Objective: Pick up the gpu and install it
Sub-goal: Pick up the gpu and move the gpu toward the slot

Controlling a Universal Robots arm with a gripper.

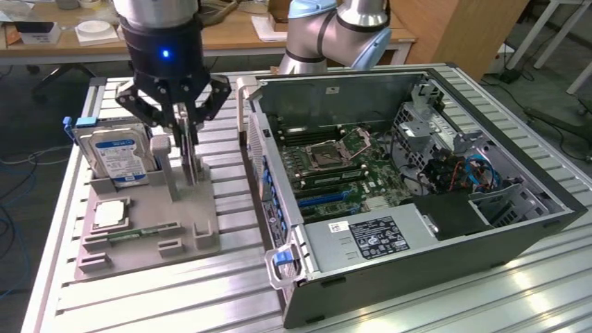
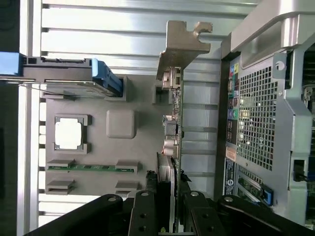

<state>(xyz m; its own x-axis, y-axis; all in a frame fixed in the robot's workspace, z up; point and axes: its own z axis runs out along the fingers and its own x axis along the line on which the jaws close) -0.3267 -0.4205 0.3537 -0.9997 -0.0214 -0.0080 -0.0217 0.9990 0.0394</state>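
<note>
The main danger was a slipping or twisting grip. The hand [image 1: 185, 130] [image 2: 170, 199] was clenched on the gpu [image 1: 190, 163] [image 2: 175, 128], with a finger pressed to each flat face of the thin card. In the wrist view the hold seemed to sit away from the silvery end bracket [image 2: 183, 44]. With so narrow a pinch, probably off the card's middle, the heavier bracket end could sag and swing the board out of line.

A tilted card might jam against the posts of the grey holder [image 1: 138, 243] that it stood in. That could drag the holder across the tabletop [image 1: 185, 305].

The hard drive [image 1: 116, 156] stood upright just beside the hand. The wall of the open computer case [image 1: 398, 229] rose near it on the other side. Any sideways drift could knock either one, or catch the bracket on the case's rim.

The gpu stood on edge directly under the hand, between the fingers, its upper edge pinched and its lower edge down among the holder's posts. I could not tell whether it had cleared the slot. The bracket end pointed ahead of the hand, alongside the case's rear panel.
</note>
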